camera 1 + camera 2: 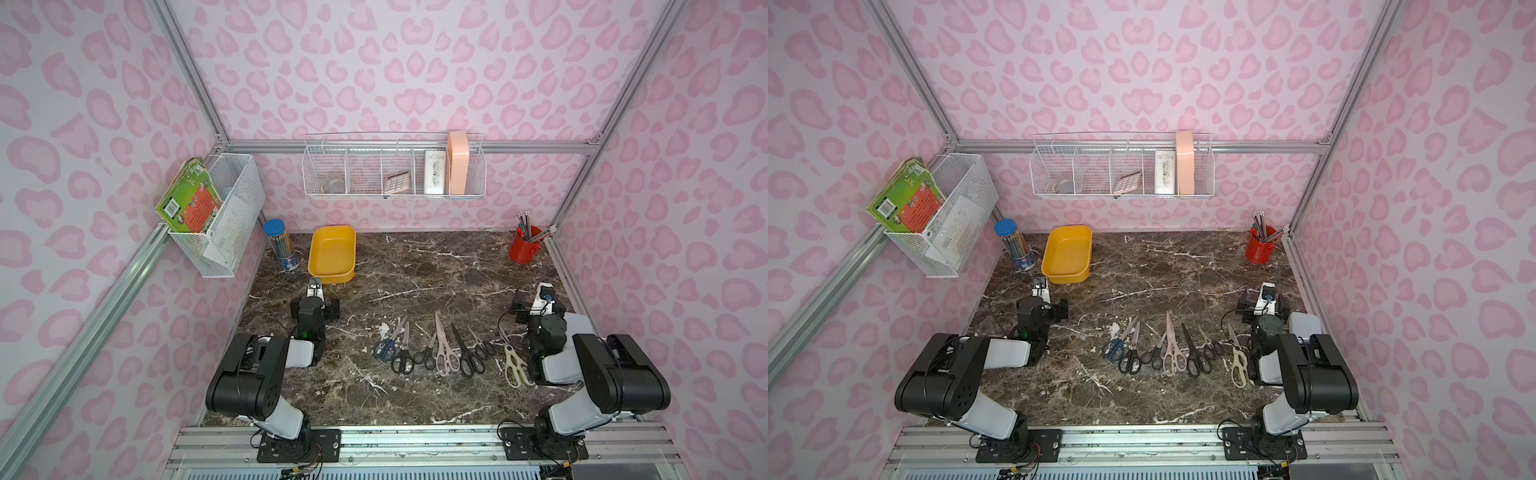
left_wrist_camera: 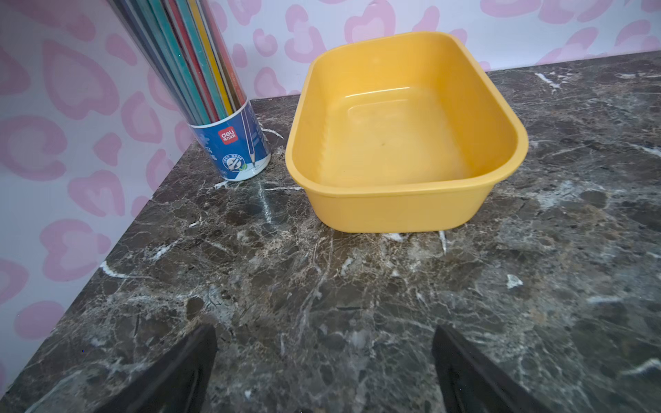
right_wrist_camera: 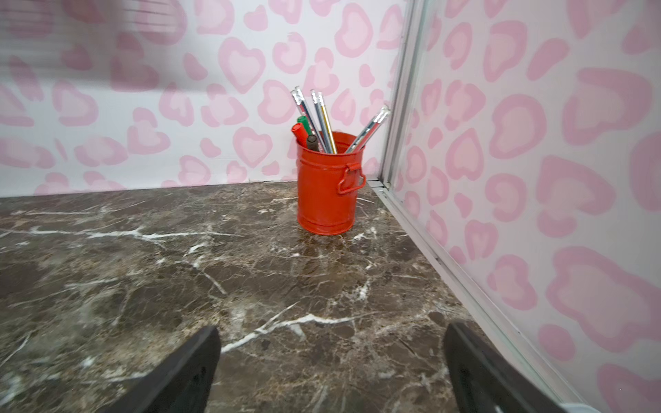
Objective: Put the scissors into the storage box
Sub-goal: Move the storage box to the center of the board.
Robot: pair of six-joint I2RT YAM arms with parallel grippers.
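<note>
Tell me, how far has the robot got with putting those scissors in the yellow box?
Nothing looks done yet: the storage box is empty. Nothing is in hand either: the left gripper and right gripper are both open and hold nothing. All seven pairs of the scissors lie in a row on the table, so the whole job is left.

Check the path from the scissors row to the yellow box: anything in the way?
Nothing visible. Only bare tabletop lies between the scissors and the empty storage box; the pencil tube stands beside the box, off that line.
</note>
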